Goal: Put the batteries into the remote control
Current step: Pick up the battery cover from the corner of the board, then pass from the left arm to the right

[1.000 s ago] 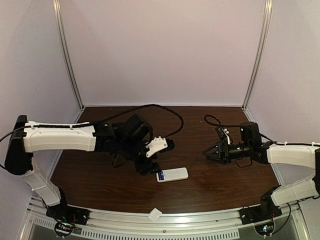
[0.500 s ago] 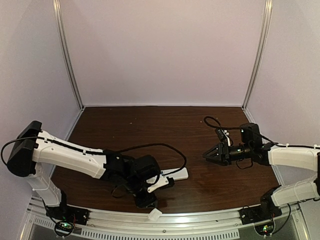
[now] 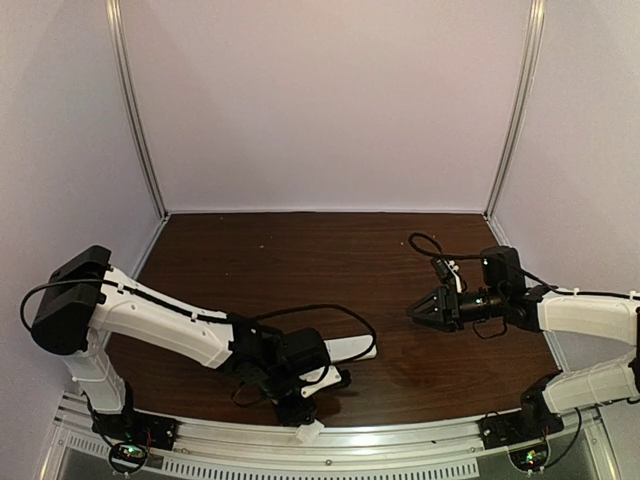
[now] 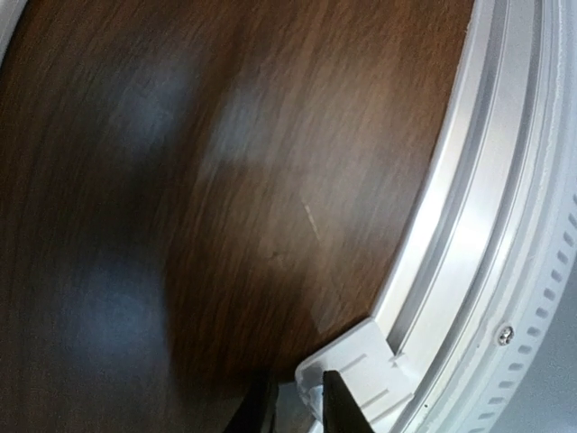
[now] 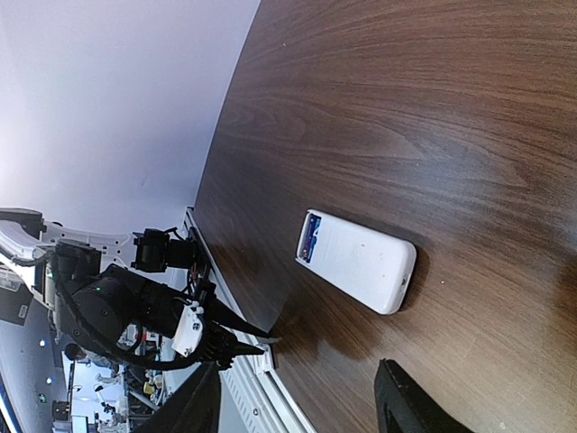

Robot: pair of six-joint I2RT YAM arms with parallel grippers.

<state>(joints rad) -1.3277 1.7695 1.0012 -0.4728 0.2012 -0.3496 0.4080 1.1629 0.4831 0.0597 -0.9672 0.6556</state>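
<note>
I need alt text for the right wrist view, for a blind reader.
A white remote control lies back-up on a dark wooden table, blue showing at one end, with the open right gripper in the foreground. Behind it, the left gripper is at a small white cover piece on the table's edge.

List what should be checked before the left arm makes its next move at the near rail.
1. Left tool lined up on the cover piece: ok, the cover's corner sits between the fingers.
2. Cover piece gripped: not ok, a gap shows beside the corner.
3. Cover piece flat on the wood: not ok, it overlaps the rail.
4. Remote control clear of both arms: ok.
5. Batteries seated: cannot tell, only a blue patch shows at one end.
6. Right tool open: ok.
</note>
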